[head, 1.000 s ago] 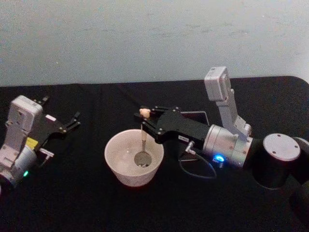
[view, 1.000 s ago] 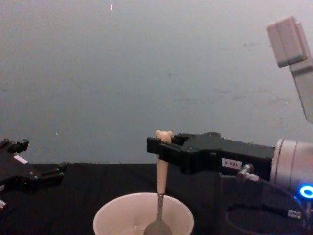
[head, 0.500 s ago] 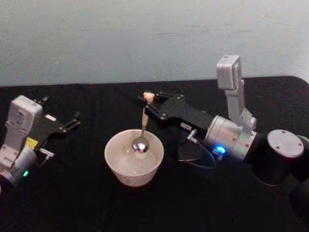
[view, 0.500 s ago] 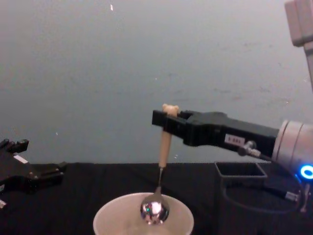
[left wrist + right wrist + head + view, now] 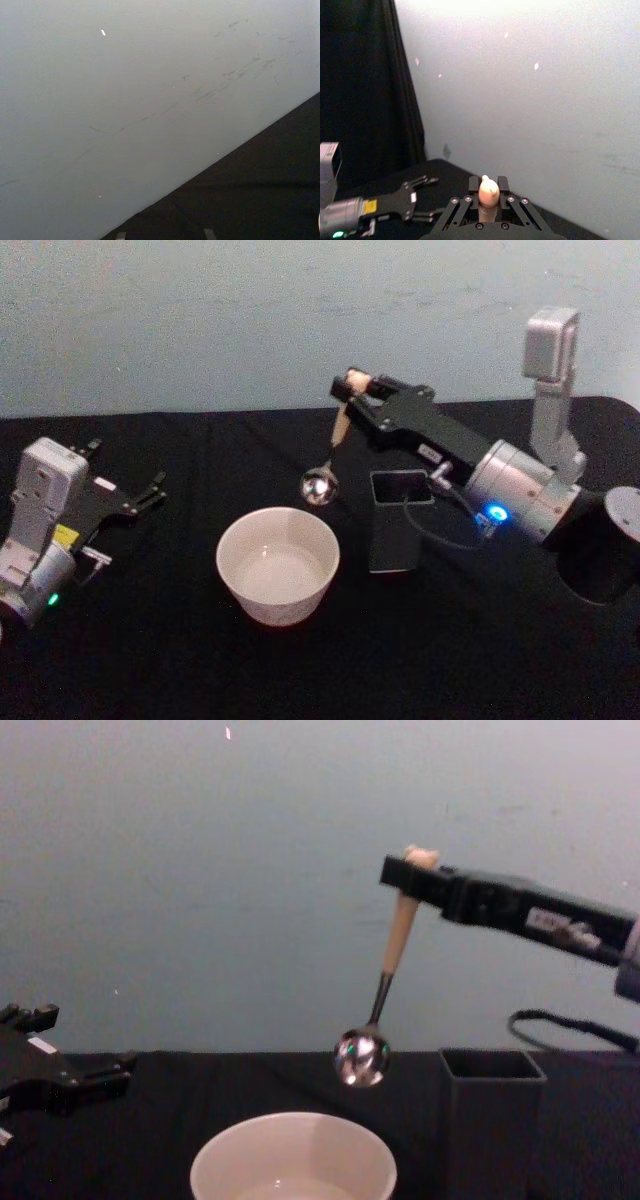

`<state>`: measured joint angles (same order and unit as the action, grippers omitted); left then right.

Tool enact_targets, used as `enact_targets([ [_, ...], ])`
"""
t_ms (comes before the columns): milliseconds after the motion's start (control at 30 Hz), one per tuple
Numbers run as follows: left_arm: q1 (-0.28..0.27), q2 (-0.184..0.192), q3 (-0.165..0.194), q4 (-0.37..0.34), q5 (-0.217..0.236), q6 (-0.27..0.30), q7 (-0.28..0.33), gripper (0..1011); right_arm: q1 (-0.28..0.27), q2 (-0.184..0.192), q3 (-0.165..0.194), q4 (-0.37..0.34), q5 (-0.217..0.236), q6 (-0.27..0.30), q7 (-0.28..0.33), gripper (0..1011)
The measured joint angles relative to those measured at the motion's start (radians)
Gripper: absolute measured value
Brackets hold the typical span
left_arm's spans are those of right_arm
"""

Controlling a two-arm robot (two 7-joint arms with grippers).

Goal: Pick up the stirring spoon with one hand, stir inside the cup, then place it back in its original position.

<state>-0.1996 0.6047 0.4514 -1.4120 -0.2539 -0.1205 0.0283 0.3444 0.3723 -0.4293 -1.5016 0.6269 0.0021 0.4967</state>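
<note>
While my right claw (image 5: 350,388) hangs in the air over the middle of the worktop (image 5: 200,670), it is clenched on the stirring spoon (image 5: 334,443), pinching the cream handle just under the tiny bear head. From my right wrist I see that bear head (image 5: 488,189) poking up between my two fingers, which press on it from either side. The spoon hangs from my grip with its bowl end down and tilted a little, the handle leaning toward my right side and the shiny round bowl lower and toward my left. From my chest, the spoon (image 5: 391,958) is clear of everything below it, and its bowl floats above the rim of the cup (image 5: 230,1170), touching nothing.

Below the spoon, the cup (image 5: 280,608) sits upright near the middle of the worktop, closer to the front edge than to the back one. Just beside it, toward the right edge, stands the dark grey square holder (image 5: 392,540), upright, its mouth facing up; the spoon's bowl hangs between the two, nearer the back edge than the cup. From my chest, the holder (image 5: 490,1130) rises taller than the cup.

My left claw (image 5: 155,490) rests low near the left edge, well apart from the cup, its fingers spread and gripping nothing.
</note>
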Motion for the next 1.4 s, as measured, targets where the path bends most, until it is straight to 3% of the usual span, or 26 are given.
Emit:
enact_targets([
  [267, 0.0, 0.0, 0.0, 0.0, 0.0, 0.0, 0.0, 1001, -0.028, 0.031, 0.053, -0.05, 0.035, -0.015, -0.022, 217],
  [533, 0.0, 0.0, 0.0, 0.0, 0.0, 0.0, 0.0, 1001, -0.079, 0.091, 0.109, -0.103, 0.069, -0.029, -0.022, 217],
  [733, 0.0, 0.0, 0.0, 0.0, 0.0, 0.0, 0.0, 1001, -0.119, 0.128, 0.136, -0.131, 0.071, -0.039, -0.031, 217],
  [933, 0.0, 0.0, 0.0, 0.0, 0.0, 0.0, 0.0, 1001, -0.135, 0.137, 0.141, -0.125, 0.066, -0.036, -0.039, 217],
  [1400, 0.0, 0.0, 0.0, 0.0, 0.0, 0.0, 0.0, 1001, -0.098, 0.11, 0.099, -0.021, 0.036, -0.005, -0.033, 217],
])
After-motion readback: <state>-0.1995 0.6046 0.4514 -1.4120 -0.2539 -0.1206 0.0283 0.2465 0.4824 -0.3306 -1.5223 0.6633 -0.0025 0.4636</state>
